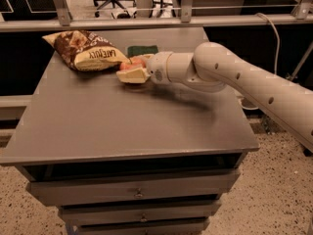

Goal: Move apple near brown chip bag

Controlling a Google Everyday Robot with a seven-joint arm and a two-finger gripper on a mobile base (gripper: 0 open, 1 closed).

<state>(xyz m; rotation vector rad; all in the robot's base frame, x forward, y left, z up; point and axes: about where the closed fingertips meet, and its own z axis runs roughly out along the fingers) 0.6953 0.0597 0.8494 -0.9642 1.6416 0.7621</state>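
My gripper (132, 72) reaching in from right, low over grey table (122, 126). Jaws clamping apple (128, 65) from both sides so it is not rolling. Holding apple just beside cream end of brown chip bag (83, 50); close enough, I am judging, for setting down. Behind, green sponge (143, 49) lying apart.

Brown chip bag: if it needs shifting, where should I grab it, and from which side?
Probably the cream-yellow end of the brown chip bag, approached from the picture's right: it faces the gripper, which sits beside it holding the apple; the puffy middle looks too wide to pinch.
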